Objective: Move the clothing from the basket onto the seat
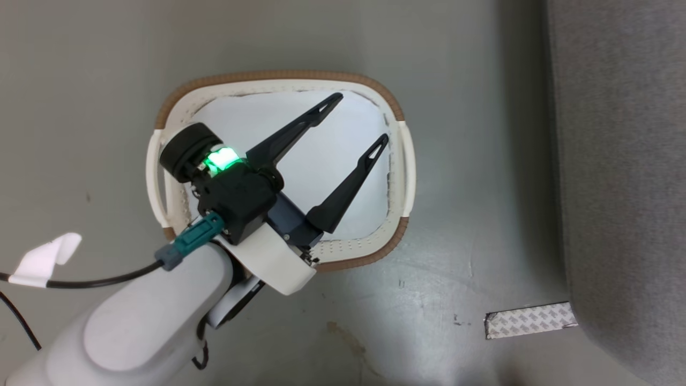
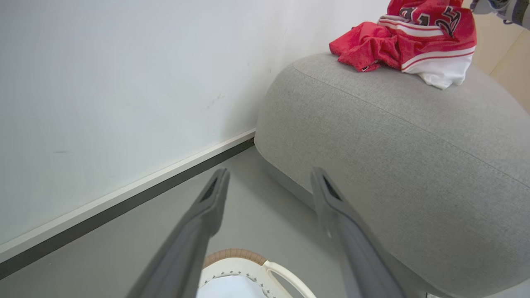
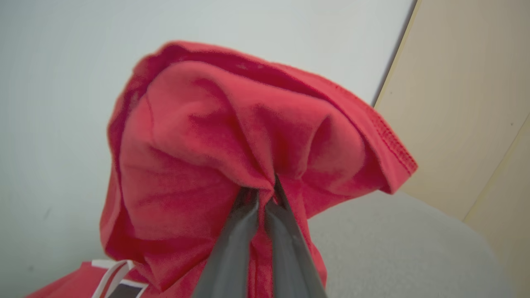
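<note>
The red clothing (image 3: 232,136) with white panels bunches around my right gripper (image 3: 265,192), which is shut on a fold of it. Seen from the left wrist, the clothing (image 2: 410,37) has its lower folds resting on top of the grey seat (image 2: 393,136), and its upper part rises out of the picture. My left gripper (image 1: 360,118) hangs open over the oval cream basket (image 1: 278,76) with nothing between its fingers. In the left wrist view the left gripper (image 2: 269,174) points toward the seat's rounded end, with the basket's rim (image 2: 234,253) below it.
A pale liner cloth (image 1: 252,123) covers the basket's bottom. The seat (image 1: 621,161) runs along the right edge, with a strip of tape (image 1: 530,320) on the grey floor at its corner. A black cable with a white tag (image 1: 45,260) trails at the left. A white wall (image 2: 124,82) stands behind.
</note>
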Controlling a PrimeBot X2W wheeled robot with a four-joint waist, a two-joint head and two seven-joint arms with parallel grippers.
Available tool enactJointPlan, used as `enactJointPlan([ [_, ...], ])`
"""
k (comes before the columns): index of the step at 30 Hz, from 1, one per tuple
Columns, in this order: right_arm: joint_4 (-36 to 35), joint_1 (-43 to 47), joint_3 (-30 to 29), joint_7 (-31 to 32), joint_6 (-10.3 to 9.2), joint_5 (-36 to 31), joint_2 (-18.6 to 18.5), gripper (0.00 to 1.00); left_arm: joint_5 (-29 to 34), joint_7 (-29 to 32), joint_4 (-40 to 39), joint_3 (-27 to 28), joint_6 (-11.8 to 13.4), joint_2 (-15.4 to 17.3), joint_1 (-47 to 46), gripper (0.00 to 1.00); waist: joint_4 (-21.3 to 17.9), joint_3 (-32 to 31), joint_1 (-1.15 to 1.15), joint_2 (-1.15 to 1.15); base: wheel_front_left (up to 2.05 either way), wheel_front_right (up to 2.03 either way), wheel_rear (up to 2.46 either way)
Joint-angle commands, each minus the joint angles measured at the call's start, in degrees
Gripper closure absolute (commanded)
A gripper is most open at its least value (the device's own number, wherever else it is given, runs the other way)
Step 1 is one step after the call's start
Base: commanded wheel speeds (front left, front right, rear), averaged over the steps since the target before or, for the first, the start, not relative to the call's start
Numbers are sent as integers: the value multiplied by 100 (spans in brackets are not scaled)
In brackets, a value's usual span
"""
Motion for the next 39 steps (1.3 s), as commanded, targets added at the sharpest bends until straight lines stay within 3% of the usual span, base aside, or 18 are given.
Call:
enactJointPlan([
  [1, 34, 108, -132, -34, -15, -125, 129, 100, -28, -45, 37, 16, 4, 43, 53, 0, 91, 85, -1, 0, 0, 0, 0],
  [3, 66, 223, -475, -123, -15, -327, 428, 97, -31, -59, 91, -7, 1, 77, 127, 0, 103, 59, -1, 0, 0, 0, 0],
  [5, 9, 374, -725, -207, -15, -517, 684, 63, -61, -79, 128, -13, 19, 86, 185, 0, 102, 8, -1, 0, 0, 0, 0],
  [6, -1, 468, -845, -201, -15, -616, 821, 40, -78, -81, 160, -8, 34, 111, 227, 0, 93, -34, -1, 0, 0, 0, 0],
  [7, -8, 547, -931, -138, -15, -677, 964, 6, -117, -99, 189, 2, 43, 122, 282, 0, 81, -81, -1, 0, 0, 0, 0],
  [8, -21, 613, -953, -82, -15, -762, 1094, 0, -136, -120, 215, 14, 59, 128, 333, 0, 65, -135, -1, 0, 0, 0, 0],
  [13, -168, 875, -736, -122, -15, -900, 1505, 0, -276, -186, 355, 96, 109, 149, 543, 0, -39, -493, -1, 0, 0, 0, 0],
  [23, 157, 2338, 651, -851, -15, -219, 1938, 0, -634, -294, 662, 646, 418, -11, 1452, 0, -273, -1846, -1, 0, 0, 0, 0],
  [31, -138, 3629, 1943, -1179, -15, 664, 1931, 0, -503, -293, 808, 1599, 634, -323, 2770, 0, -188, -2993, -1, 0, 0, 0, 0],
  [39, -832, 4982, 3268, -1183, -15, 1358, 2045, 0, -238, -295, 999, 2833, 527, -886, 4217, 0, -115, -3924, -1, 0, 0, 0, 0],
])
